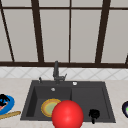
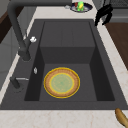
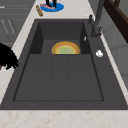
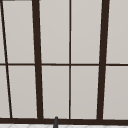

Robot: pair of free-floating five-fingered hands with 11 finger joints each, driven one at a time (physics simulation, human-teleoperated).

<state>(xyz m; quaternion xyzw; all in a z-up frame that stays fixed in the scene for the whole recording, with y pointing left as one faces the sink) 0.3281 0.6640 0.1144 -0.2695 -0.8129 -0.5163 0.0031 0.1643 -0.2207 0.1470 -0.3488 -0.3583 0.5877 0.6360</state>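
My left hand [image 1: 3,100] hovers at the far left over a blue plate [image 1: 10,106] that carries something red. In the right side view the left hand [image 3: 50,2] points its straight fingers down at that blue plate [image 3: 58,7]. My right hand [image 1: 94,114] hangs over the front rim of the dark sink [image 1: 108,100], on its right half. Seen from the left, the right hand [image 2: 103,13] has relaxed, drooping fingers that hold nothing; from the right, the right hand [image 3: 7,58] is at the rim. A yellow plate with a green centre [image 1: 49,106] [image 2: 61,82] [image 3: 65,48] lies flat in the left basin.
A large red ball [image 1: 67,114] shows low in the front view, before the sink's front edge. A wooden stick [image 1: 10,115] [image 3: 39,10] lies beside the blue plate. A dark bowl [image 1: 125,108] [image 2: 80,6] sits on the right counter. The black faucet [image 1: 56,71] stands behind the sink.
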